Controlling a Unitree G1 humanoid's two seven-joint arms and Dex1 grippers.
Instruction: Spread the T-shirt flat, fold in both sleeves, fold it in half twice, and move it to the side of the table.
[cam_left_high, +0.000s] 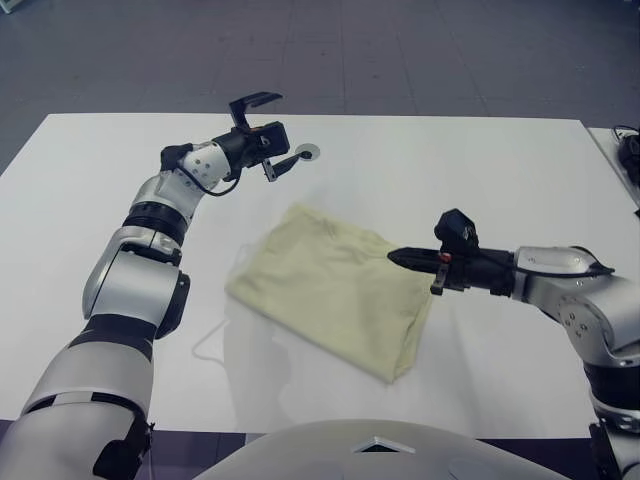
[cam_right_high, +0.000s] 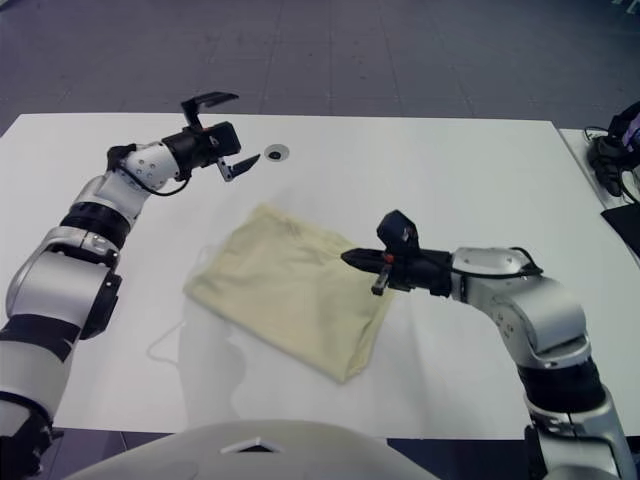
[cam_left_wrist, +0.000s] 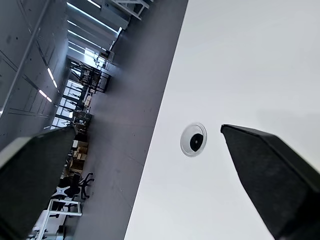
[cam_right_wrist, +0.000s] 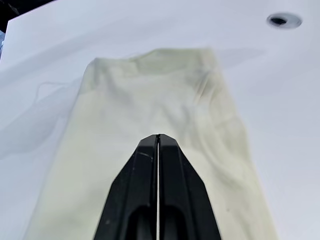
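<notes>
Near the middle of the table (cam_left_high: 500, 170), the pale yellow T-shirt (cam_left_high: 330, 285) lies folded into a slanted rectangle. The right hand (cam_left_high: 395, 257) has its fingers pressed together at the shirt's right edge; they pinch no cloth. The left hand (cam_left_high: 275, 135) hangs wide open, empty, beside a round grommet (cam_left_high: 310, 152).

This looks like a large lab or open-plan office hall. A broad white flat-topped desk (cam_left_high: 500, 170) with a round metal-rimmed cable port (cam_left_wrist: 193, 140) stands on a grey tiled floor (cam_left_high: 420, 50). Far behind it are long ceiling strip lights (cam_left_wrist: 82, 11), black swivel office chairs (cam_left_wrist: 64, 191) and metal-framed workbenches (cam_left_wrist: 92, 77).
</notes>
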